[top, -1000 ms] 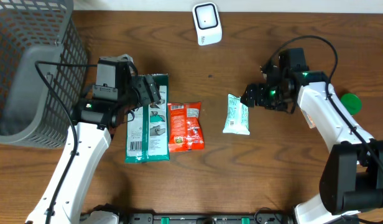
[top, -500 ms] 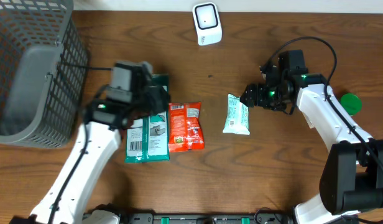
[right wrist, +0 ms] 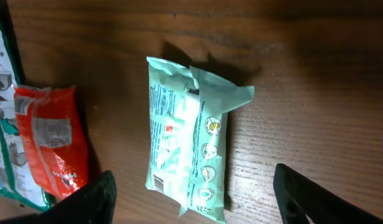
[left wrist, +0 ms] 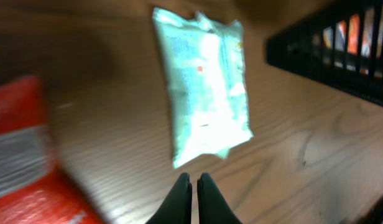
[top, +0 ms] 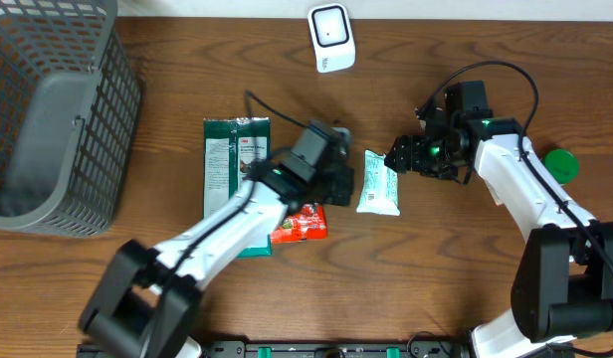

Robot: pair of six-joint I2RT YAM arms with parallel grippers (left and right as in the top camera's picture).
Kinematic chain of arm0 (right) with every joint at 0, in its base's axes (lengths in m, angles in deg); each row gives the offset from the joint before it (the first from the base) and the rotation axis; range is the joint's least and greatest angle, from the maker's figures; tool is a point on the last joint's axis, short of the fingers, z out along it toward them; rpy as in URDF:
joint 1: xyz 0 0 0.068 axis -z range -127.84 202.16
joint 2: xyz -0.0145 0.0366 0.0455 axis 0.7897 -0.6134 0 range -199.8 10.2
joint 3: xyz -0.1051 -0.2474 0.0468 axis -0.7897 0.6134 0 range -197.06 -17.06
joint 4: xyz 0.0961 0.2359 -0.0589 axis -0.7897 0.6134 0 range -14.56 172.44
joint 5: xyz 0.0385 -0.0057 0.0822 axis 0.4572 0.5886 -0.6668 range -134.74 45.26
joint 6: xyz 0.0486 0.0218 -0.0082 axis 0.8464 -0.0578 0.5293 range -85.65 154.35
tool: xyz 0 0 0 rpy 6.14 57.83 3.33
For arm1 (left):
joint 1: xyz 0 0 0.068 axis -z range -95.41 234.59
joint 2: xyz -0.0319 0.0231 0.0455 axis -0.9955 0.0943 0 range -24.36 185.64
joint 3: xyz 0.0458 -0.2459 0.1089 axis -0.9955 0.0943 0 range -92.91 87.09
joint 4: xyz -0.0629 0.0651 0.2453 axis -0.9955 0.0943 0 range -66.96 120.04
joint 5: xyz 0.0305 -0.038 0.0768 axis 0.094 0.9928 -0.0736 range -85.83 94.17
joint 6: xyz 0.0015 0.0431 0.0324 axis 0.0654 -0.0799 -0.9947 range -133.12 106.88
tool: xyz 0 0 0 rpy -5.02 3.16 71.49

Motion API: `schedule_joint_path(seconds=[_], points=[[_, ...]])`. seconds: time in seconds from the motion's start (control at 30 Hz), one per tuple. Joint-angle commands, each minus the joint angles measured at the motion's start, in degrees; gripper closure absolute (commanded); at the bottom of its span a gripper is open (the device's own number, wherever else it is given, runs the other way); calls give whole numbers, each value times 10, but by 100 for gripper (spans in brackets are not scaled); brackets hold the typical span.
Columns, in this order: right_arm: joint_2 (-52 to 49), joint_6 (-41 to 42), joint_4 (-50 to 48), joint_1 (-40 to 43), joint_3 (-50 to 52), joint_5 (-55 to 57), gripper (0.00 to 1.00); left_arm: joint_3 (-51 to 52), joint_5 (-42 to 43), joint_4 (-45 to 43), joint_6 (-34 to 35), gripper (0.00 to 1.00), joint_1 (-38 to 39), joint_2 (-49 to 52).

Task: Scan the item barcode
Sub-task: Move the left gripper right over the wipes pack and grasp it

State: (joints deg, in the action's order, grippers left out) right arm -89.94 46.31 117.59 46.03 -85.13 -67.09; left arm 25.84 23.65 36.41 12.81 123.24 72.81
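Presumably the item: mint-green packet [top: 377, 183], lying flat near the table's middle. I take it as the one to scan.
Handling: looks light, soft and crinkly, with film that may be slippery. I'd pinch a sealed end, not the bulging middle.
Left gripper [left wrist: 193, 185]: fingers together, empty, just beside the packet.
Right gripper [top: 398, 157]: fingers apart, holding nothing, at the packet's other side.
Count: three packets — the mint-green one, a red packet [top: 305, 221], a dark green packet [top: 235, 149]; one scanner [top: 330, 37] at the far edge; one basket [top: 117, 109].

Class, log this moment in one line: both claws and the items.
left claw: shut, empty, beside mint pack | right claw: open, by mint pack, not gripping | red packet, green packet: on table | scanner: untouched
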Motion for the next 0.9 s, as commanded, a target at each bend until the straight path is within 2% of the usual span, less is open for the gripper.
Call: schedule_joint_path(seconds=[0.0, 0.2, 0.47, 0.87], points=[[-14, 9, 1, 1, 4, -17, 29, 6, 4, -24, 3, 93, 13, 32], [-48, 9, 0, 2, 4, -24, 34, 6, 4, -67, 3, 93, 16, 71], [-74, 9, 1, 2, 4, -26, 40, 6, -7, -77, 3, 93, 24, 90], [-78, 3, 5, 2, 5, -26, 40, 7, -24, -120, 3, 93, 30, 127]])
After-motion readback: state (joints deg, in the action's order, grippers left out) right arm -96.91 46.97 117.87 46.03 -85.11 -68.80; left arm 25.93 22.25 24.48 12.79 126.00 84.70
